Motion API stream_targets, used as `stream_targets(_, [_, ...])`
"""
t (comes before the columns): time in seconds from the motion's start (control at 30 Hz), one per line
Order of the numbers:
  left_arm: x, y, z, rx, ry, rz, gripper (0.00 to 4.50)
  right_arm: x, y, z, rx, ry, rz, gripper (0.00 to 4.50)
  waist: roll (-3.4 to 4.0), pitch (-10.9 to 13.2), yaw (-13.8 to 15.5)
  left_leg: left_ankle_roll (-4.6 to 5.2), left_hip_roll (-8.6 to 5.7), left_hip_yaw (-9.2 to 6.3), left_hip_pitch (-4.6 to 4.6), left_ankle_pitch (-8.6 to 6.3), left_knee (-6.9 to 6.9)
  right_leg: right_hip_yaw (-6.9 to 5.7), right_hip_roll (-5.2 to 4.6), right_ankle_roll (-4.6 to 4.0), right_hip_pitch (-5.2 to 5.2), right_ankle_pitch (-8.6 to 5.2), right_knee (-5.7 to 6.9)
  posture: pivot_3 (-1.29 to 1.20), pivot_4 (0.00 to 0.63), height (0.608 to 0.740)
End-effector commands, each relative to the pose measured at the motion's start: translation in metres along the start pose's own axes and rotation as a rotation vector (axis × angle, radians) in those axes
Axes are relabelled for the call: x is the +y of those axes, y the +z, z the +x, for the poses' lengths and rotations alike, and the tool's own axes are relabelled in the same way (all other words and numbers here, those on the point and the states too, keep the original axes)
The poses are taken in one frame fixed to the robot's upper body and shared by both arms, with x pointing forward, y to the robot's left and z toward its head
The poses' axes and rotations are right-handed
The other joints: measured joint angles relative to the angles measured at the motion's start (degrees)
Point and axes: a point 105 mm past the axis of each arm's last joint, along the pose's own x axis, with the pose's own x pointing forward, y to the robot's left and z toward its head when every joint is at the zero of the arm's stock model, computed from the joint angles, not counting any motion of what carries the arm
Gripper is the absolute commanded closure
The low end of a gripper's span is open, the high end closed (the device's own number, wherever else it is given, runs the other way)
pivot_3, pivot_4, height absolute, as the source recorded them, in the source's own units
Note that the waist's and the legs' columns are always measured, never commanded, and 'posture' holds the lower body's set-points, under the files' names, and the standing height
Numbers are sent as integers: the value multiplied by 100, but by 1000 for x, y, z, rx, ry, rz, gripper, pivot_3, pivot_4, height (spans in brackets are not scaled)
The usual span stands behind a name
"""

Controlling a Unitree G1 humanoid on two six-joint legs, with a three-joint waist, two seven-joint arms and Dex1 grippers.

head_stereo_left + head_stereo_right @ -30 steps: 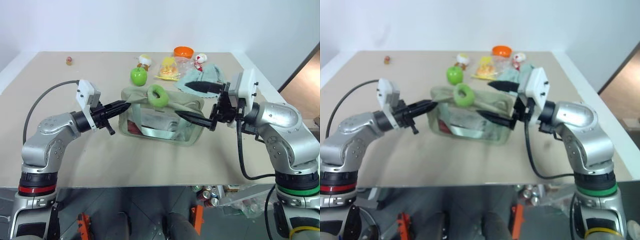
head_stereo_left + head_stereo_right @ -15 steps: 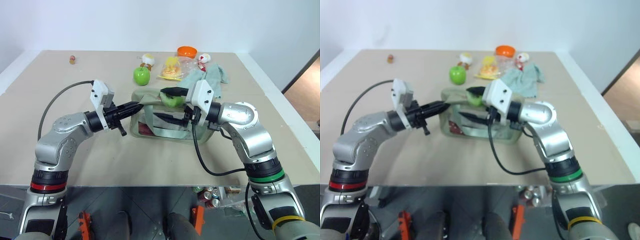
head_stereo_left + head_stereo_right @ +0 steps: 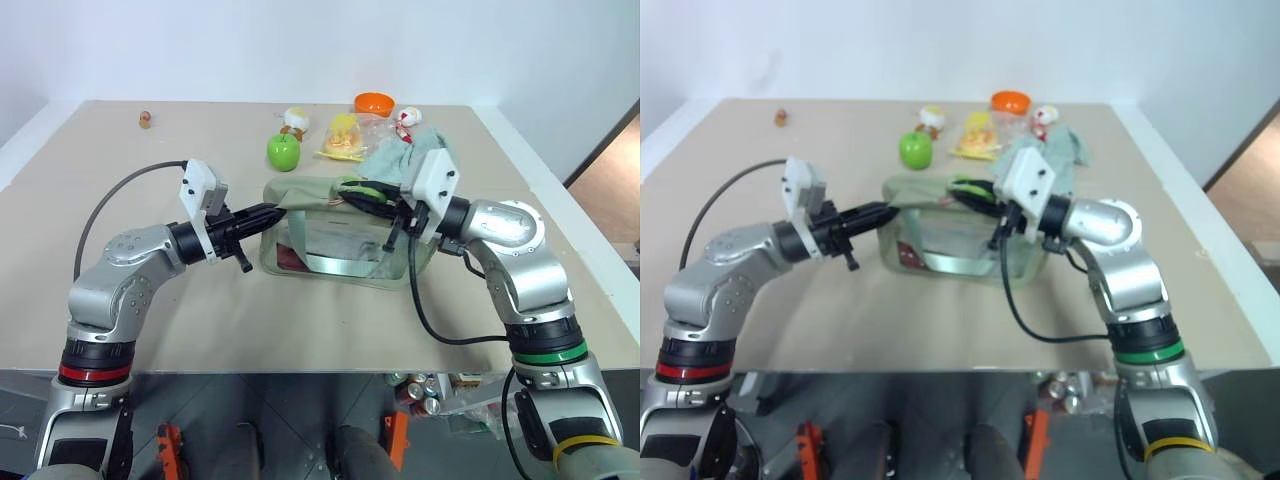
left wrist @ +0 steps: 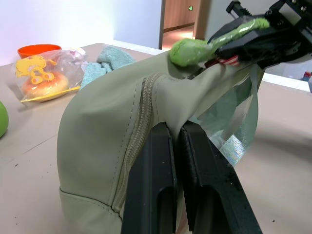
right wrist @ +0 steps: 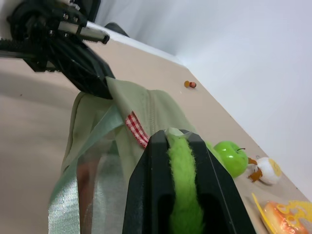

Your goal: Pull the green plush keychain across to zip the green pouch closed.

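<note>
Right gripper [image 5: 168, 161]: a second ago it hung wide open over the pouch's top edge, fingers around the keychain; now it has clamped down on the green plush keychain [image 5: 183, 195], the fuzz squashed flat between both black fingers.
Meaning for the task: the pull looks secured, so I judge the grasp step done and the drag along the zipper not yet begun; much of the mouth looks still unzipped.
Left gripper [image 4: 178, 146]: fingers pressed together on a fold of fabric at the left end of the green pouch [image 3: 300, 205], same pinch as a second ago, anchoring the bag.
Green pouch, place: standing on the table [image 3: 150, 300] between the two arms, clear window panel facing the robot, its top lifted slightly at the left corner.
Keychain relative to grippers: inside the right gripper's pinch, at the pouch's top edge right of centre; well apart from the left gripper across the length of the zipper.
Behind the pouch: green apple [image 3: 283, 152], pale teal cloth [image 3: 400, 158], orange bowl [image 3: 374, 103], a bagged bread bun [image 3: 343, 138].
</note>
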Motion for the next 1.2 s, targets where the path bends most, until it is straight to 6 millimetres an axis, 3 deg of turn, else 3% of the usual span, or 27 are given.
stream_targets(0.03, [2, 11, -1, -14, 8, 42, 4500, -24, 11, -30, 2, -90, -59, 4450, 0, 0, 9, 0, -1, 0, -1, 0, 0, 0, -1, 0, 1, 0, 0, 0, 150, 740])
stream_targets(0.37, [6, 12, -6, 9, 55, 63, 4500, -69, -19, -119, 318, -277, -173, 4450, 1, 0, 6, 1, -1, 3, 2, 0, -3, 3, 0, 6, -1, -6, -2, 0, 150, 740])
stream_targets(0.5, [7, 14, -8, -11, 86, 65, 4500, -70, -42, -145, 434, -386, -152, 4450, 1, 0, -4, 1, -1, 6, 4, 0, -3, 7, 0, 6, 0, -6, -2, 0, 150, 740])
stream_targets(0.77, [9, 12, 0, -49, 175, 79, 4500, 7, -106, -106, 447, -414, 62, 4450, 3, 0, -26, -5, 0, 3, 8, 3, -1, 8, 3, 6, 0, -2, 4, 0, 150, 740])
stream_targets(0.87, [9, 13, 3, -63, 193, 78, 4500, 10, -120, -100, 427, -469, 108, 4450, 4, -2, -30, -14, -1, 6, 8, 13, 0, 12, 2, 13, 1, 8, 3, 0, 150, 740])
stream_targets(1.0, [9, 11, 4, -77, 197, 32, 4500, -2, -123, -95, 346, -554, 196, 4450, 4, -1, -59, -6, -1, 8, 11, 24, 3, 15, 2, 16, 3, 24, 0, 0, 150, 740])
stream_targets(1.03, [8, 11, 4, -80, 190, 17, 4131, -7, -120, -95, 326, -559, 207, 3709, 5, -1, -63, -3, -1, 8, 11, 27, 2, 15, 3, 16, 3, 26, 0, 0, 150, 740])
stream_targets(1.2, [6, 15, 2, -80, 163, 11, 2428, -28, -87, -99, 153, -568, 296, 2061, 5, -1, -65, -2, -1, 8, 7, 28, 0, 15, 2, 19, 3, 26, -1, 0, 150, 740])
